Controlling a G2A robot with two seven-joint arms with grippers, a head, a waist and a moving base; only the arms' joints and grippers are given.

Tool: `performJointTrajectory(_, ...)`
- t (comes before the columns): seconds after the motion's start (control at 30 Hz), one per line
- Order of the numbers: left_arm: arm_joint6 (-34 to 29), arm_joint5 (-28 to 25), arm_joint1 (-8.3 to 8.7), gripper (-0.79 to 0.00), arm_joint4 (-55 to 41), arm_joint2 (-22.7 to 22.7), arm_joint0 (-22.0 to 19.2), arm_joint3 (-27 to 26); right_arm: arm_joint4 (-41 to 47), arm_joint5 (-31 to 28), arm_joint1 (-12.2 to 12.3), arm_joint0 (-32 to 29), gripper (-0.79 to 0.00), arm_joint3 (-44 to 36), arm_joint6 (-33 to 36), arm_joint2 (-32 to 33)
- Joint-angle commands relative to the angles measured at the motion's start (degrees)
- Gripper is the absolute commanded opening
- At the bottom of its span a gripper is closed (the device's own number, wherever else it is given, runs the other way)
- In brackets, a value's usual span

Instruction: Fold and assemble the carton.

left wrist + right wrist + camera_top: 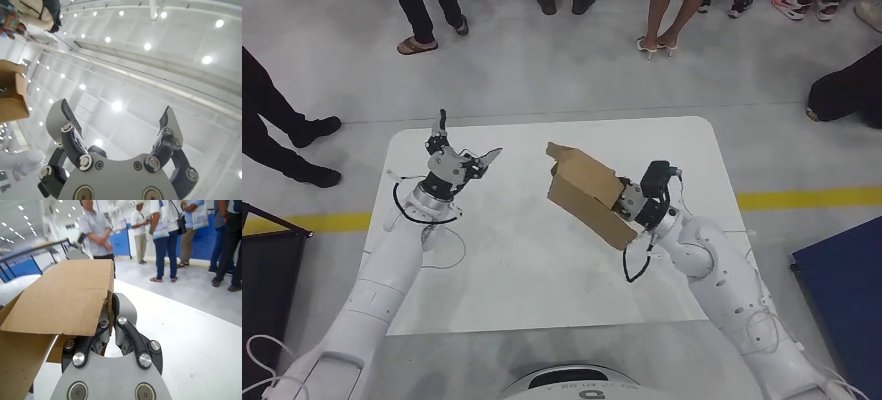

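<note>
The carton [587,190] is right of centre over the white table [522,280], opened up into a box shape with its flaps loose. Its long axis runs diagonally. One end points toward the table's far left with a flap poking out, and the other points back at the robot's right arm. The right gripper [111,306] has its fingers pinched tight on a cardboard wall at that near end. The left gripper [470,137] is well apart over the table's left side, aimed upward, fingers spread wide and holding nothing. Best bet is probably for the left one to push the far flap at its crease, not mid-panel, against a firm right pinch so the box doesn't twist.
</note>
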Motion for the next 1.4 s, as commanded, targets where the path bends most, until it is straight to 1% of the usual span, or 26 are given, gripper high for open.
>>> performJointTrajectory(0.0,0.75,5.10,-0.23,0.000,-1.53,0.49,0.00,-0.75,-4.27,-5.53,0.12,0.27,-0.785,-0.06,-5.87,0.53)
performJointTrajectory(0.07,1.13,8.82,-0.39,0.000,-2.26,0.83,0.05,-1.55,-8.51,-8.60,0.24,0.27,-0.785,0.52,-10.74,1.00)
performJointTrajectory(0.13,1.34,11.45,-0.43,0.000,-1.64,0.94,-0.04,-2.85,-13.09,-9.19,0.29,0.24,-0.785,0.88,-14.59,1.19)
performJointTrajectory(0.23,2.67,14.38,-0.38,0.000,0.58,1.07,-0.16,-5.46,-19.54,-7.28,0.27,0.10,-0.785,1.01,-18.76,0.83)
performJointTrajectory(0.27,3.26,16.12,-0.36,0.000,1.27,1.37,0.03,-6.42,-21.08,-6.49,0.27,0.04,-0.785,1.59,-19.69,0.70)
performJointTrajectory(0.4,5.10,19.68,-0.28,0.000,3.62,1.68,0.40,-9.00,-24.73,-4.05,0.18,0.25,-0.785,2.61,-21.72,-0.06)
performJointTrajectory(0.57,5.33,19.34,-0.71,0.000,4.05,1.91,0.25,-9.19,-26.37,-2.73,0.21,0.04,-0.785,2.63,-22.66,-0.30)
performJointTrajectory(0.77,7.01,18.18,-1.35,0.000,7.55,3.35,-0.95,-8.80,-27.05,-2.11,0.43,-0.83,-0.785,1.76,-23.03,0.09)
performJointTrajectory(0.97,6.28,19.21,-2.56,0.000,4.99,5.42,-2.10,-6.75,-27.61,-1.73,0.65,-1.71,-0.785,0.52,-23.01,0.41)
performJointTrajectory(1.1,7.05,18.64,-3.16,0.000,6.35,6.51,-3.01,-5.49,-27.71,-1.60,0.76,-2.11,-0.785,0.20,-23.12,0.52)
performJointTrajectory(1.37,5.64,21.31,-3.69,0.000,8.31,7.21,-3.94,-4.31,-27.36,-1.29,0.91,-2.47,-0.785,-0.15,-23.24,0.76)
